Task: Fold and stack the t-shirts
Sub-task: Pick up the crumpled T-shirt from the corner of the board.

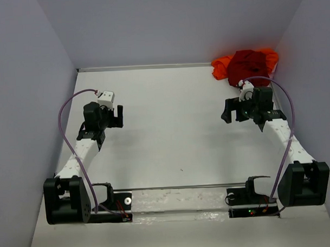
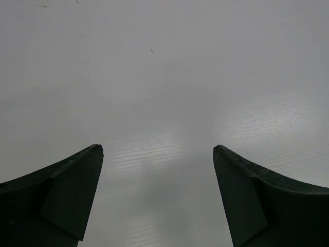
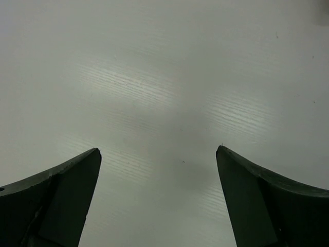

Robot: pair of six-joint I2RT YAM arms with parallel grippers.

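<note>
Both shirts sit in one crumpled heap at the far right corner of the table (image 1: 170, 128); the dark crimson t-shirt (image 1: 248, 63) lies bunched on top, with the bright orange t-shirt (image 1: 221, 66) poking out under it on the left and right; soft, wrinkly cloth, pressed against the right wall (image 1: 315, 69). The tabletop is matte white with a faint ribbed grain and a few tiny specks; the whole middle of it is bare. The left gripper (image 2: 158, 152) hovers over the table's left side with its dark, wedge-shaped fingers (image 2: 72, 190) spread wide and nothing between them; the right gripper (image 3: 158, 153) is the same over the right side, just short of the heap.
</note>
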